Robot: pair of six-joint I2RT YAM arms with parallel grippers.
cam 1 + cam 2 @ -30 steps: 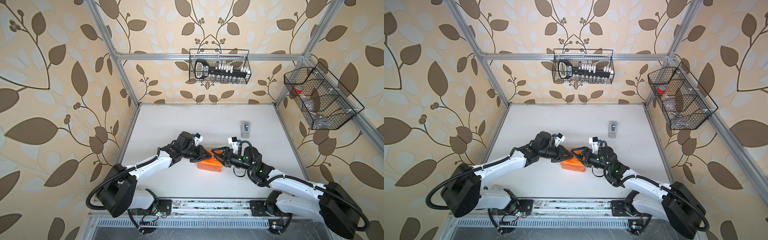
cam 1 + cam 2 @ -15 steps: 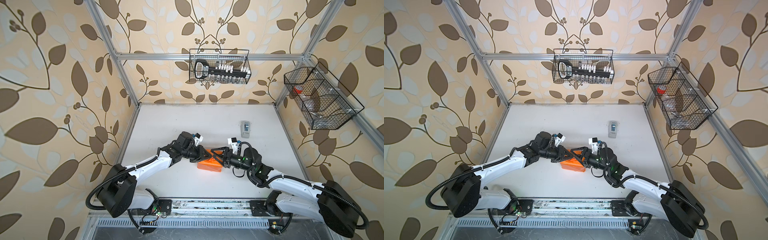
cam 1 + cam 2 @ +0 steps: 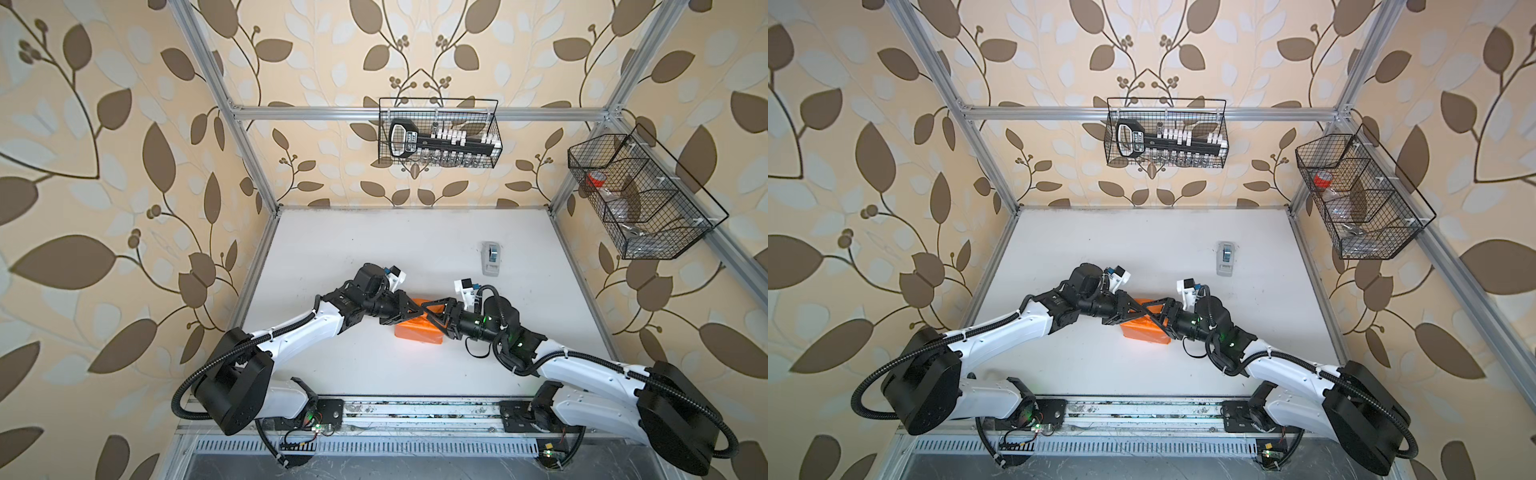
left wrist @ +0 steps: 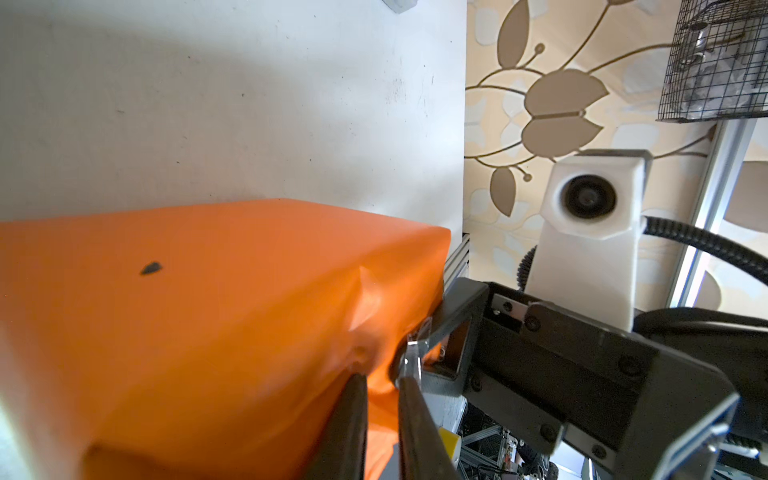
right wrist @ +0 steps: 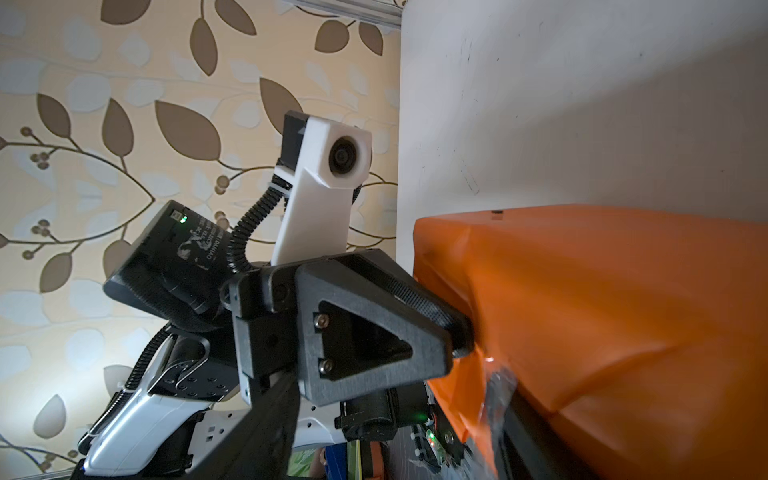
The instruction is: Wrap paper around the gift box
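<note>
Left fingers [image 4: 347, 428]: narrow, pinching a fold of the paper [image 4: 199, 316]
Right fingers [image 4: 465, 296]: spread wide, one touching the paper

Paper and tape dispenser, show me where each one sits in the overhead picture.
paper [image 3: 415, 333]: in a top view, on the near edge of the orange wrap.
tape dispenser [image 3: 491, 258]: in a top view, on the middle of its grey body.

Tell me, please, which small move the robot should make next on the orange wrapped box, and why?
Probably the right gripper should press its fingertip down onto the fold. The left gripper is shut on a flap of the paper at the package's end, and a clear strip, maybe tape, sits at the right gripper's fingertip just beside that pinch.
</note>
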